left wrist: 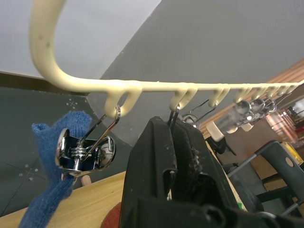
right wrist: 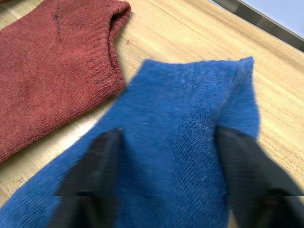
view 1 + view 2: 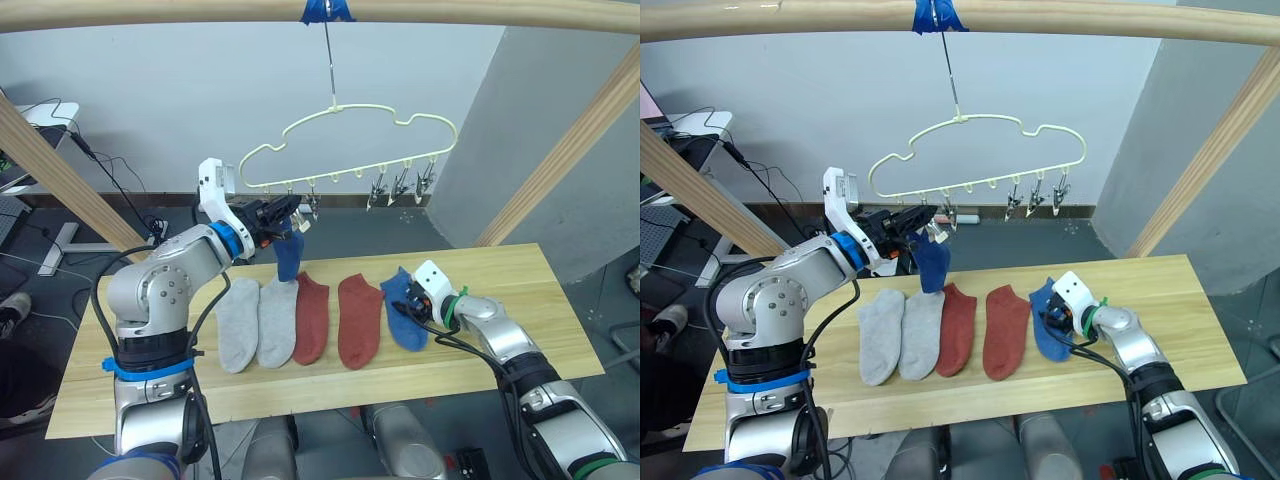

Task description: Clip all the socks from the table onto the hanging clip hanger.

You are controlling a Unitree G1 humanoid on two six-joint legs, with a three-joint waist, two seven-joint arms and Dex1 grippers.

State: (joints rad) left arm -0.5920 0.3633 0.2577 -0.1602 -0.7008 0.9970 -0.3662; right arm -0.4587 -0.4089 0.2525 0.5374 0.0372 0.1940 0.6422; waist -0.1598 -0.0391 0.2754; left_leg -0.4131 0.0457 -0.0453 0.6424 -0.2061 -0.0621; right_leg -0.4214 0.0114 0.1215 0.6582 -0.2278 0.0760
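Wooden table (image 3: 520,300), grey wall (image 3: 150,90), dark floor (image 3: 60,270)

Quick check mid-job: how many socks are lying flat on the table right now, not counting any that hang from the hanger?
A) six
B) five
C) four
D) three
B: on the table lie two grey socks, two red socks and one blue sock under the right gripper, while the other blue sock hangs from a clip on the clip hanger.

wooden table (image 3: 520,270) carries five socks (grey (image 3: 238,322), red (image 3: 358,318), blue (image 3: 402,312)).
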